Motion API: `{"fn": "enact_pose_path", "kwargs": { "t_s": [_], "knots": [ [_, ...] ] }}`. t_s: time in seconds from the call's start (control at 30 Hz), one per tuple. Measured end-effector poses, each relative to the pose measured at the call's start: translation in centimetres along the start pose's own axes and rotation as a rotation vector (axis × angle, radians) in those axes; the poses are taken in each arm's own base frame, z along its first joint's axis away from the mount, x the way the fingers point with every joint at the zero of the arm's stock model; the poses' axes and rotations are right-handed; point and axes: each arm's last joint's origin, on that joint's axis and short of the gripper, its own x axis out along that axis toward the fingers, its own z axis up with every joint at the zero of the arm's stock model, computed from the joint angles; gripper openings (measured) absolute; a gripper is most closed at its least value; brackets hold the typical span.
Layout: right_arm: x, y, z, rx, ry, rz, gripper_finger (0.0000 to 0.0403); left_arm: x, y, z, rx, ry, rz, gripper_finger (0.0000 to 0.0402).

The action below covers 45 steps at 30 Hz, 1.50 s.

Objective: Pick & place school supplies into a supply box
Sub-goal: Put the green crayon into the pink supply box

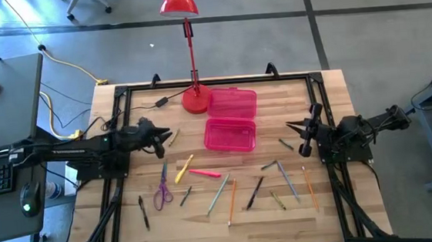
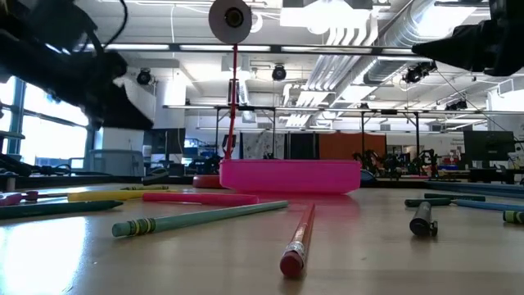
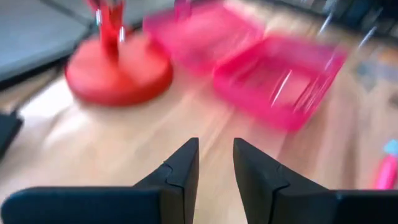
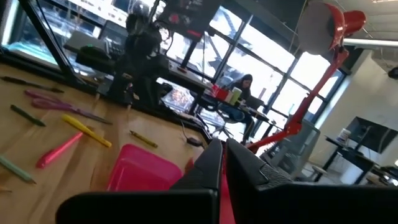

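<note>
Both empty: left pincer (image 1: 172, 134) narrowly parted, right pincer (image 1: 295, 125) closed, supply box (image 1: 231, 133) between them.

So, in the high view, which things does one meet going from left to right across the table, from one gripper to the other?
left gripper → red lamp base → pink box → right gripper. The box lies open, with its lid on the far side beside the lamp base.
</note>
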Motion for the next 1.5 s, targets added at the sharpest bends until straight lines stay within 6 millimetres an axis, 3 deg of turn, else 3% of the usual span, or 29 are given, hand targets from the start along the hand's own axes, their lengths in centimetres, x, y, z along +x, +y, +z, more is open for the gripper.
{"fn": "enact_pose_path", "kwargs": {
  "t_s": [0.23,0.43,0.9,1.13,1.5],
  "knots": [
    [0.0,0.0,-0.4,0.006,0.05,-0.029,0.0,2.1,0.3,-2.0,-0.083,0.14,0.206,0.0102],
    [0.0,0.0,-0.3,0.006,0.048,-0.024,0.0,3.9,-0.4,-2.0,-0.125,0.092,0.179,0.0087],
    [0.0,0.2,-0.5,0.006,0.063,-0.013,0.0,5.9,-0.4,-4.0,-0.121,0.164,0.242,0.0157],
    [-0.1,0.6,-1.5,0.16,0.149,0.017,0.0,6.4,-0.1,-5.2,-0.102,0.215,0.316,0.0146],
    [-0.1,0.6,-1.5,0.247,0.15,0.01,0.0,7.4,0.1,-6.3,-0.195,0.159,0.426,0.0119]
  ]
}}
